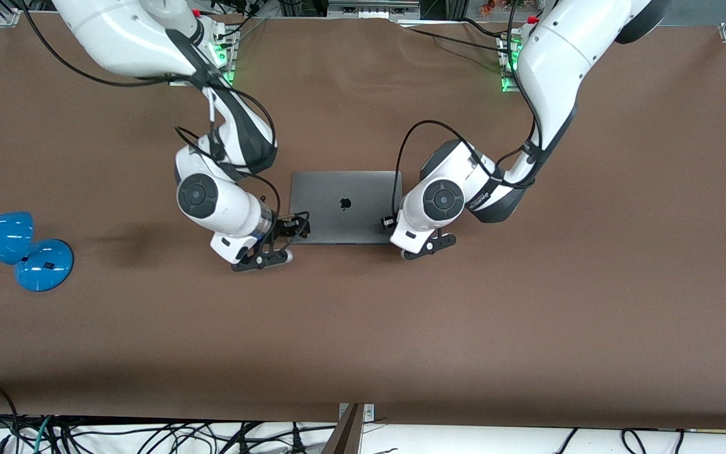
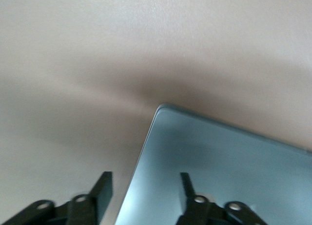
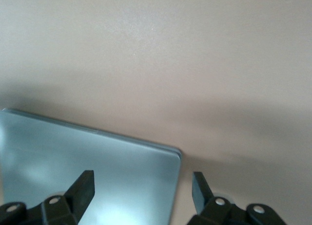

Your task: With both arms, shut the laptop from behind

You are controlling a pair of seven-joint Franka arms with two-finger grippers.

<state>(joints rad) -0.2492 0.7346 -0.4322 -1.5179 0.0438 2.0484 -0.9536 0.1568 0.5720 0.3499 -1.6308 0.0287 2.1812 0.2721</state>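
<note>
The space-grey laptop (image 1: 345, 189) lies on the brown table with its lid down flat and the dark apple logo facing up. My right gripper (image 1: 286, 239) is open at the laptop's front-camera-side corner toward the right arm's end. In the right wrist view its fingers (image 3: 142, 178) stand either side of the lid's (image 3: 97, 156) side edge. My left gripper (image 1: 410, 234) is open at the matching corner toward the left arm's end. In the left wrist view it (image 2: 145, 178) straddles the lid's (image 2: 219, 166) edge the same way. Neither gripper holds anything.
A blue desk lamp (image 1: 16, 249) stands near the table edge at the right arm's end. Black cables loop from both arms over the laptop's sides. The brown table (image 1: 363, 328) is bare between the laptop and the front camera.
</note>
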